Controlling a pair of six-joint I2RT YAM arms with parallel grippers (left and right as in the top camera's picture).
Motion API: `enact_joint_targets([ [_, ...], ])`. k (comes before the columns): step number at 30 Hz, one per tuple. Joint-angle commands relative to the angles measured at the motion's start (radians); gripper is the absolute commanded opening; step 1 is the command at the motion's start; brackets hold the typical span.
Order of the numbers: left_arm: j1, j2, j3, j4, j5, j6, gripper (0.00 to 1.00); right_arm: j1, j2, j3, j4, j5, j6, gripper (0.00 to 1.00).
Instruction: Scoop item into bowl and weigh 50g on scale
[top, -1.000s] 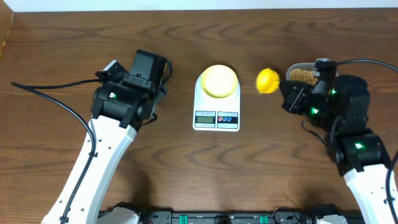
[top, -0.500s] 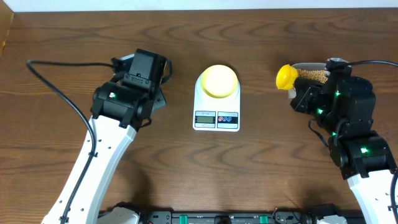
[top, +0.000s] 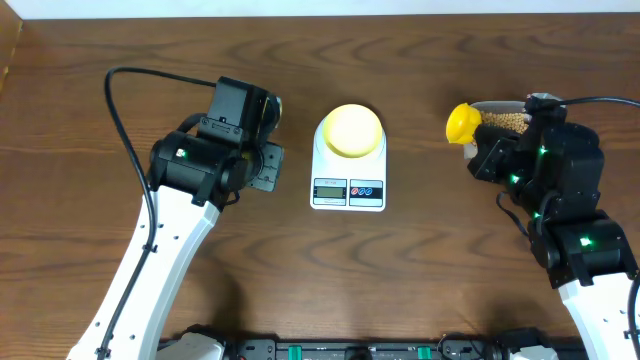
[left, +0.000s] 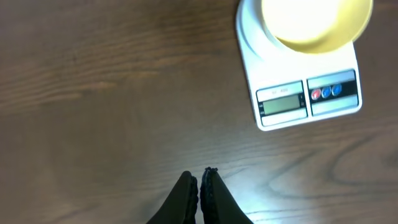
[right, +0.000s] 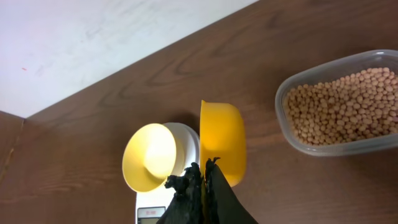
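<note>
The table (top: 420, 270) carries the white scale (top: 348, 190), with the pale-yellow bowl (top: 351, 130) on its platform. Right of the scale sits the clear tub (right: 336, 148) of beans (right: 339, 106). Between scale and tub, the right gripper (right: 204, 167) clenches the yellow scoop (right: 222, 143). Left of the scale, the left gripper (left: 200, 180) is closed and empty.

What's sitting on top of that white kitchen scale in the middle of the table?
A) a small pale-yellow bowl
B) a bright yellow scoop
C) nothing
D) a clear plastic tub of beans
A: the small round pale-yellow bowl rests on the white rounded-rectangular digital scale, while the right hand holds the bright yellow plastic scoop off to the side.
</note>
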Motion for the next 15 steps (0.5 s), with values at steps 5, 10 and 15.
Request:
enact_joint_targets([
  [5, 0.004, 0.006, 0.006, 0.007, 0.024, 0.058, 0.08, -0.004, -0.005, 0.023, -0.018, 0.011, -0.015, 0.01],
  [10, 0.004, 0.006, 0.005, 0.009, 0.026, 0.127, 0.08, -0.004, -0.005, 0.023, -0.017, 0.012, -0.015, 0.01],
  [15, -0.004, 0.006, 0.004, 0.009, 0.032, 0.138, 0.08, -0.004, -0.005, 0.023, -0.02, 0.011, -0.015, 0.01],
])
